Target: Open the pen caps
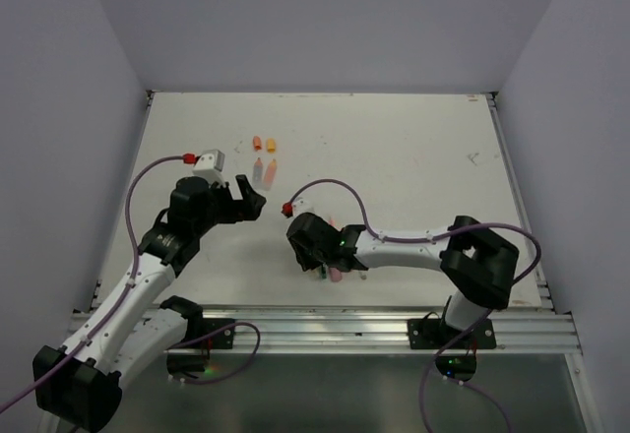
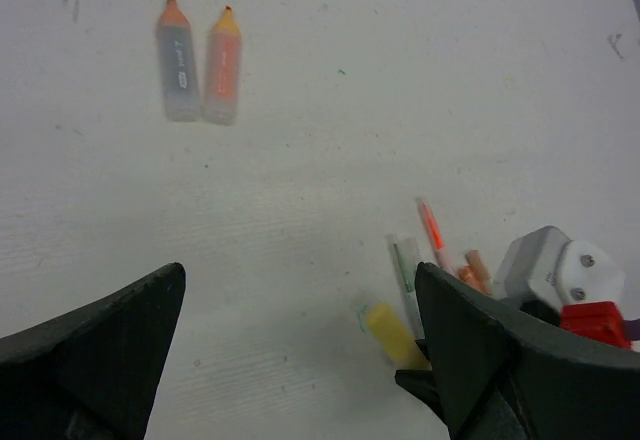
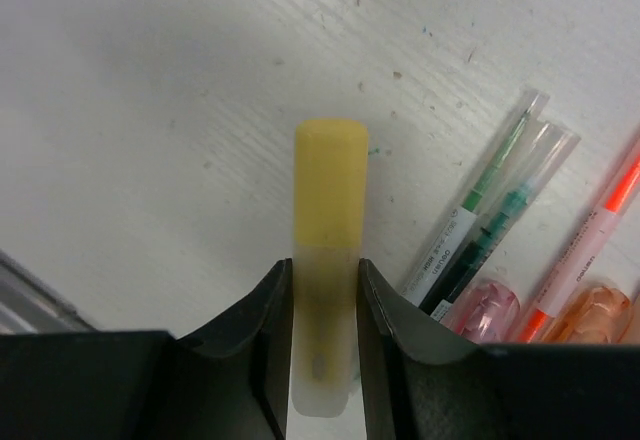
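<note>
loose caps (image 1: 257, 142) 2 | highlighters (image 2: 180, 60) 6 | thin pens (image 3: 480, 210) 3
</note>
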Controlling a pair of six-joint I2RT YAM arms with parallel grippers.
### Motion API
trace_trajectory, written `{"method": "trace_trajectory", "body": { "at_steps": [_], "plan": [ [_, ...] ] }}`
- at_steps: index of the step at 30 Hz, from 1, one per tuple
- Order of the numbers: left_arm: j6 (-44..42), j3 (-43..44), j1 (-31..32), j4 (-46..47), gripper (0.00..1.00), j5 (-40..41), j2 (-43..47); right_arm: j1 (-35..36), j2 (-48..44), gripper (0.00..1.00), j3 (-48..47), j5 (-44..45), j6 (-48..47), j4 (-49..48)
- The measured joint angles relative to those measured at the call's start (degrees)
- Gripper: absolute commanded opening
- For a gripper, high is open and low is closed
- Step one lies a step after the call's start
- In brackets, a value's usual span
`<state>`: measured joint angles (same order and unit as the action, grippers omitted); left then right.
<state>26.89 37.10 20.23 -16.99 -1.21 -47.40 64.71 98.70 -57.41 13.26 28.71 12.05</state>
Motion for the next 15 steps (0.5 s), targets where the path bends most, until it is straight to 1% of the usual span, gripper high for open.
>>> {"method": "trace_trajectory", "body": {
  "at_steps": [7, 10, 15],
  "plan": [
    [7.0, -6.3, 0.2, 7.6, 0.93, -9.7, 0.0, 0.1, -12.6, 0.0, 6.8, -0.6, -2.6, -12.5],
    [9.6, -7.8, 1.5, 10.0, 0.92, -11.2, -0.3, 0.1, -16.3, 0.0, 9.4, -0.6, -3.6, -18.2],
    [12.8, -8.0, 8.1, 14.6, 0.88, -10.5, -1.9, 0.1, -19.0, 0.0, 12.4, -0.3, -5.1, -23.7]
  ]
}}
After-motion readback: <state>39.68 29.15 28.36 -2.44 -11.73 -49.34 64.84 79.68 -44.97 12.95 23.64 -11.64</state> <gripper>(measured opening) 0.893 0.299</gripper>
